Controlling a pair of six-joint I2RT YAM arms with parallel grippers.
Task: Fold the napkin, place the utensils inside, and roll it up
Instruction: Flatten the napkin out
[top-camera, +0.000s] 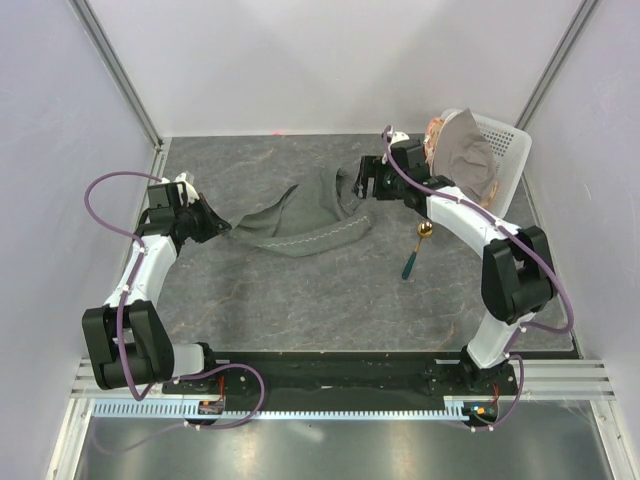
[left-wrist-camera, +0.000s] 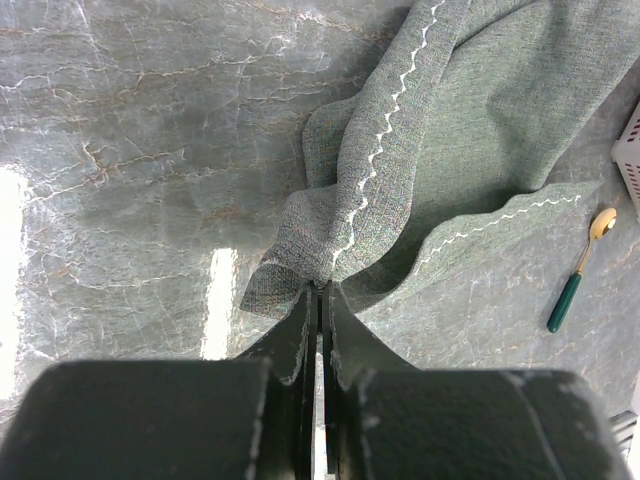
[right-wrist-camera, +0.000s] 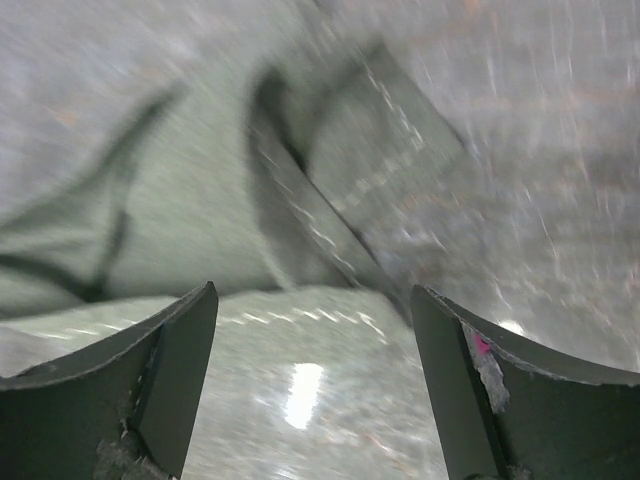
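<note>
One napkin (left-wrist-camera: 470, 150) corner pinched in left end effector (left-wrist-camera: 320, 292).

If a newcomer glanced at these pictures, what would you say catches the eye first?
The rumpled grey-green napkin across the table middle, with the left gripper shut on its left end and the right gripper open over its right end. Next, the gold-bowled spoon lying apart to its right, and the white basket in the far right corner.
</note>
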